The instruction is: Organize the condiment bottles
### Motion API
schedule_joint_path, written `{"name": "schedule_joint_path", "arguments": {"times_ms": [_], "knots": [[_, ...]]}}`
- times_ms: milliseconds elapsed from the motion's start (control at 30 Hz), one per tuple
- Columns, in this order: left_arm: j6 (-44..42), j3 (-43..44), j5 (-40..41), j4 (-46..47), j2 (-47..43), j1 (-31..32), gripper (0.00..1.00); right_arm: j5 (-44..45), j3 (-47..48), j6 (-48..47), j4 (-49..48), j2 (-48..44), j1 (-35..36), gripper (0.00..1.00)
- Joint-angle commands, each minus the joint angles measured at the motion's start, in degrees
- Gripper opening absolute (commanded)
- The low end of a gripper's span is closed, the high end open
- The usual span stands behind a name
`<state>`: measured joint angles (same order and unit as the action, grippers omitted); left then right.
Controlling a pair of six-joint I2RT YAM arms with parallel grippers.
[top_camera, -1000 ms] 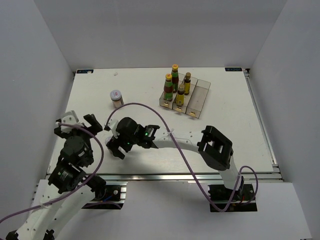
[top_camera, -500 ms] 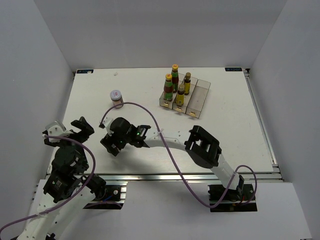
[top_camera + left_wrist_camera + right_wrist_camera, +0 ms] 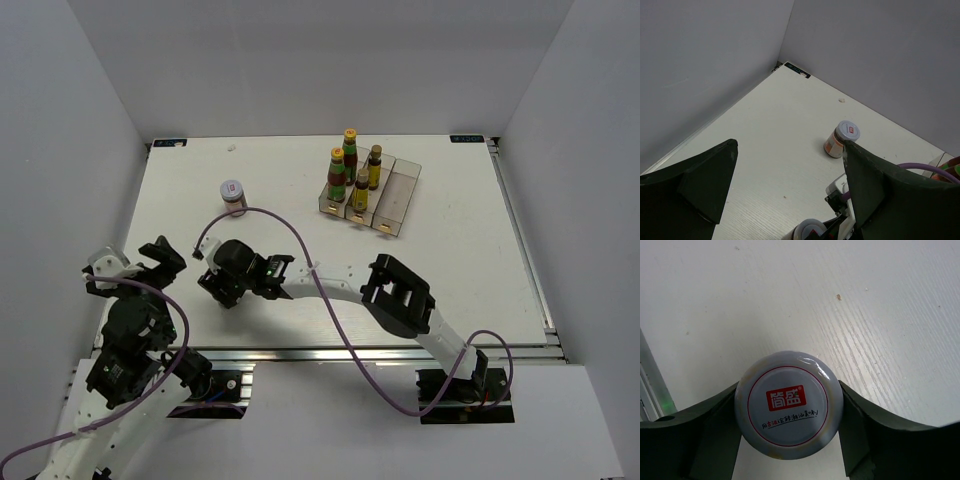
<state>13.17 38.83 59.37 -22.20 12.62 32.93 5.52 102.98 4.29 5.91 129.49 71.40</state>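
Reaching across the counter (image 3: 450,260), the right hand (image 3: 222,284) straddled a white-lidded jar (image 3: 788,411). The jar stood upright, well apart from the tray (image 3: 402,196), on the side toward the arm bases. The fingers (image 3: 715,425) lay close against both sides of the lid; we could not tell whether they were pressing or merely flanking it. The left hand (image 3: 790,145) hung wide open and empty, farther from the tray than either jar.

We judged the hold the chief hazard. A pinch taken only at the smooth lid could let the jar slip or swing on the long carry to the tray. The right arm's purple cable (image 3: 262,212) looped just beside the second jar (image 3: 232,194), which stood alone, well apart from the tray on the left arm's side, and a sweep could drag it over. Two red bottles (image 3: 337,172) and two slim bottles (image 3: 375,165) crowded two tray compartments. An off-centre descent into the bare third could clip its wall or topple them.
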Motion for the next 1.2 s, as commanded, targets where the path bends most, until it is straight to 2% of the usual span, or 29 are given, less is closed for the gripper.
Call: {"name": "schedule_joint_path", "arguments": {"times_ms": [0, 33, 133, 233, 300, 367, 467, 567, 600, 633, 733, 767, 867, 967, 1167], "knots": [[0.10, -0.33, 0.30, 0.22, -0.23, -0.23, 0.95, 1.25, 0.91, -0.60, -2.13, -0.11, 0.24, 0.30], [0.10, -0.42, 0.30, 0.14, -0.23, -0.23, 0.95, 1.16, 0.56, -0.86, -2.22, -0.64, 0.15, 0.16], [-0.07, -0.51, 0.13, 0.22, -0.58, -0.14, 0.95, 1.25, -1.72, -1.92, -2.31, -3.53, -0.64, 0.00], [-0.42, -0.68, -0.66, 0.57, -0.85, -0.23, 0.95, -3.92, -5.06, -2.18, -0.99, -9.59, -3.79, 0.00], [-0.51, -0.77, -1.27, 0.84, -0.93, -0.23, 0.95, -12.06, -7.34, -3.41, 1.80, -15.11, -6.34, 0.00], [-0.69, -0.77, -1.80, 1.10, -0.93, -0.23, 0.95, -21.63, -9.36, -4.99, 3.75, -19.17, -11.26, 0.00], [-0.86, -0.86, -2.77, 1.19, -0.58, -0.23, 0.95, -27.91, -15.86, -7.18, 3.84, -27.69, -18.21, 0.00], [-0.95, -0.86, -3.65, 1.28, 0.03, -0.23, 0.95, -28.72, -21.84, -8.51, 4.28, -35.34, -24.88, 0.00], [-0.95, -0.86, -4.35, 1.28, 0.90, -0.23, 0.95, -28.98, -25.16, -8.51, 4.54, -39.97, -30.82, 0.00], [-0.95, -0.86, -4.35, 1.28, 0.91, -0.23, 0.95, -29.33, -25.20, -8.51, 4.55, -40.02, -30.88, 0.00], [-1.04, -0.77, -5.84, 1.54, 2.14, -0.23, 0.95, -30.65, -28.44, -7.64, 3.94, -44.49, -40.52, 0.00], [-1.04, -0.77, -6.28, 1.45, 2.58, -0.23, 0.95, -31.61, -28.97, -6.85, 3.50, -46.07, -45.94, 0.00], [-0.95, -0.51, -7.43, 1.28, 4.07, -0.23, 0.95, -35.48, -28.98, -5.97, 2.44, -46.61, -55.88, 0.00], [-1.13, -0.60, -8.22, 1.37, 4.87, -0.23, 0.95, -34.26, -27.48, -7.63, 1.47, -45.47, -61.09, 0.00], [-1.22, -0.60, -8.84, 1.45, 5.74, -0.23, 0.96, -30.22, -22.75, -9.04, -4.41, -37.31, -63.84, 0.00]]}}
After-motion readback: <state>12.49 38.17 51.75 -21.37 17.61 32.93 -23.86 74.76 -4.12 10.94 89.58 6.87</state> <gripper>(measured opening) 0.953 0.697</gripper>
